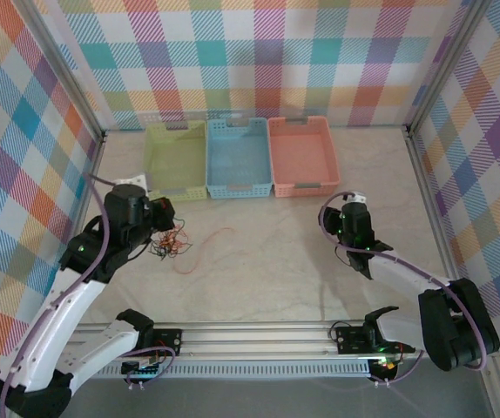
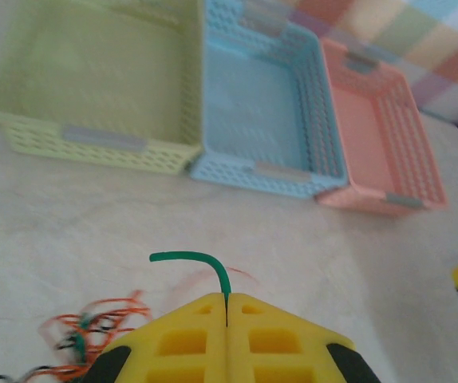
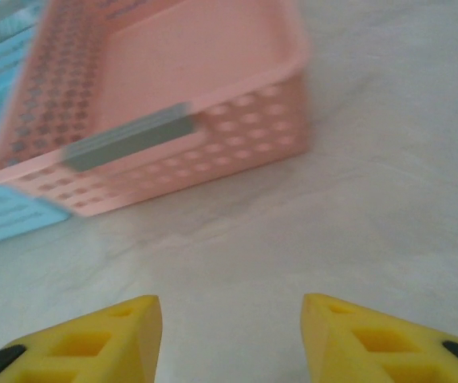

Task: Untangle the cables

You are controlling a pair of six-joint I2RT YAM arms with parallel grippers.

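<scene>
My left gripper [image 2: 227, 299] is pressed together, pinching the green cable [image 2: 183, 255], whose free end curls up and left past the tips. The tangle [image 2: 93, 335] lies just below-left of it, well apart from my right gripper [image 3: 230, 307], which is spread and empty. 3 baskets [image 2: 165, 159] sit ahead, out of the way.
</scene>
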